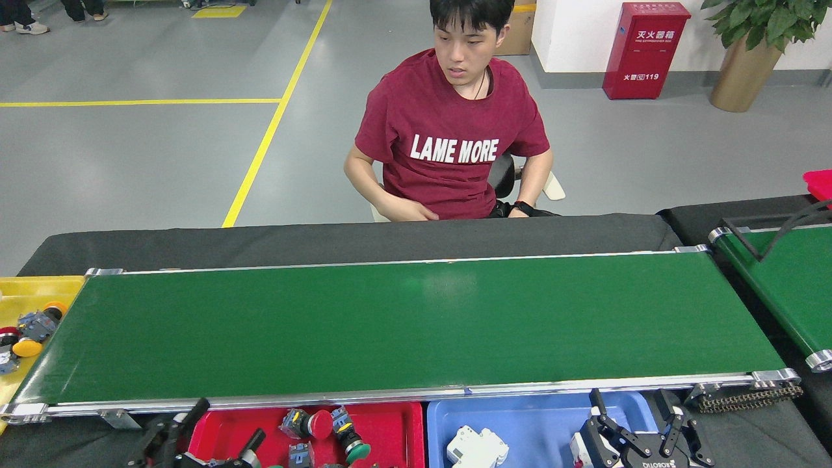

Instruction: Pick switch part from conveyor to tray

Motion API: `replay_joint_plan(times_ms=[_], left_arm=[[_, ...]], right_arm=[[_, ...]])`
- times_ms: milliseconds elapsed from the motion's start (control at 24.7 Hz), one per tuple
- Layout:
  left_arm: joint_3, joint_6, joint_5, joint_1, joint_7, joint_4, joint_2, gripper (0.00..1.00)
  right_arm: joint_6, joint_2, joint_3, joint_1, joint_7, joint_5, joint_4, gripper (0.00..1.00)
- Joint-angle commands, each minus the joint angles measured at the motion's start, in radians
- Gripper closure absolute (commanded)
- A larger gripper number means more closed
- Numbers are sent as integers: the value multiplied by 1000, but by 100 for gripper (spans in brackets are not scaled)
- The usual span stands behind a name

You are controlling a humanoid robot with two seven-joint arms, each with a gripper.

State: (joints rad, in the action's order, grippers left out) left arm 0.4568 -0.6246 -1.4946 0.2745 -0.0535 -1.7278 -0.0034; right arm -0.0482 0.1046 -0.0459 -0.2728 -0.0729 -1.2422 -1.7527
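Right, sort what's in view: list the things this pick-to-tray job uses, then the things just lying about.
Job:
- long dark-green conveyor belt with silver rails
- red plastic tray
- red-capped switch part in it
- left tool, open

Lying about:
- blue plastic tray
- yellow tray
- red fire-extinguisher box
- potted plant
- seated person

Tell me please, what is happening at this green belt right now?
A robot is sorting switch parts off the conveyor into trays. Its left claw is open over the red tray, where a red-capped switch part lies beside a green-capped one. The right claw hangs open over the blue tray. The belt carries nothing. A seated person watches from behind.
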Motion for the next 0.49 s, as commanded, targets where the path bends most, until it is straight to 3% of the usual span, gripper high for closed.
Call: replay_joint_plan(times_ms=[0,121,445], left_arm=[[37,144,1,-8,-6,27,5,0],[69,154,5,-9,-8,66,48,0],[69,154,8,-9,-8,66,52,0]], right_arm=[[-1,9,6,1,1,-2,-16,2],[-1,33,6,1,4,-2,-16,2],[1,41,20,3,2,-2,-16,1]])
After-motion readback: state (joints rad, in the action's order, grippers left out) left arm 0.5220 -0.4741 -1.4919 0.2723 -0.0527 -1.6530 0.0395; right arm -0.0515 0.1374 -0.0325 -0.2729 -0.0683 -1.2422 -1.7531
